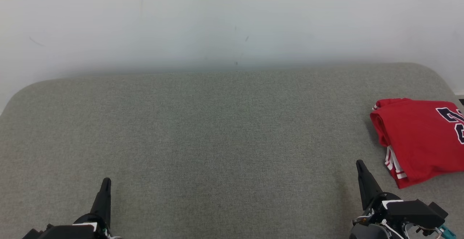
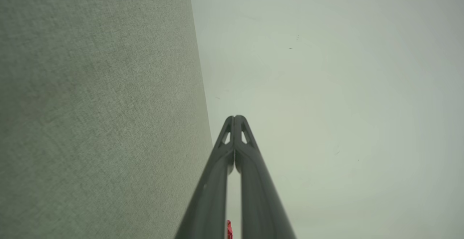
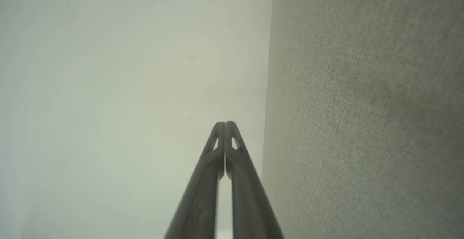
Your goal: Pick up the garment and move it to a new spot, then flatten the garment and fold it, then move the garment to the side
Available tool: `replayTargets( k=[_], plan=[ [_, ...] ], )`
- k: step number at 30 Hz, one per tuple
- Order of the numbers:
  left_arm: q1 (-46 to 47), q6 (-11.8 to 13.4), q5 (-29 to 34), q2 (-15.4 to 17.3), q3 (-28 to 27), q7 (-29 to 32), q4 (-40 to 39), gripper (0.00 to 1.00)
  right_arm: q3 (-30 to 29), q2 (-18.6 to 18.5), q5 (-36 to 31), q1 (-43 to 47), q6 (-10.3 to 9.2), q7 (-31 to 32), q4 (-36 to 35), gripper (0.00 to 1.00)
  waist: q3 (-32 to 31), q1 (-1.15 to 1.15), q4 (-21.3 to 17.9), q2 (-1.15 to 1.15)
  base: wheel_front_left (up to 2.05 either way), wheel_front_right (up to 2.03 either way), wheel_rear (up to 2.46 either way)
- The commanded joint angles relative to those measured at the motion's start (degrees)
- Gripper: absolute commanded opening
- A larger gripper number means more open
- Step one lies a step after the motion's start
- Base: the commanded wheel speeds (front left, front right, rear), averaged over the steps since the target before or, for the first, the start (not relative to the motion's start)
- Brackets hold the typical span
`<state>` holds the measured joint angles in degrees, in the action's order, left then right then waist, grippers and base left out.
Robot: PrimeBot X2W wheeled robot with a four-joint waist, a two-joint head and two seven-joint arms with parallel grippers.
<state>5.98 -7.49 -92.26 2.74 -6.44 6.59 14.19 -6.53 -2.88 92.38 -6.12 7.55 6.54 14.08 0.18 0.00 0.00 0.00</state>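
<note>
Left gripper [image 1: 106,181] closed, fingers pressed together, empty, near left over grey fabric surface [image 1: 217,141]. Right gripper [image 1: 359,163] likewise closed, empty, near right. Folded red garment [image 1: 417,137] lies at surface's right edge, just beside right gripper, not touching. Pale wall [image 1: 217,21] behind

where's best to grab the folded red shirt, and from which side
Probably the near left corner of the red shirt, approached from its left with the right gripper. The folded layers end there with striped trim showing, and it lies nearest that gripper.
</note>
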Motion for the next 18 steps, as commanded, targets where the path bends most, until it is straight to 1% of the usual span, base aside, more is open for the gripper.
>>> replayTargets(
  k=[1, 18],
  plan=[
    [0.6, -0.1, -0.3, 0.3, -0.2, 0.1, -0.2, 0.00, 0.0, 0.0, 0.1, -0.3, -0.12, 0.1, -0.1, 0.00, 0.0, 0.00, 0.0, 0.00, 0.00, 0.00, 0.00],
    [0.6, -0.1, -0.3, 0.3, -0.2, 0.1, -0.2, 0.00, 0.0, 0.0, 0.1, -0.3, -0.12, 0.1, -0.1, 0.00, 0.0, 0.00, 0.0, 0.00, 0.00, 0.00, 0.00]
  ],
)
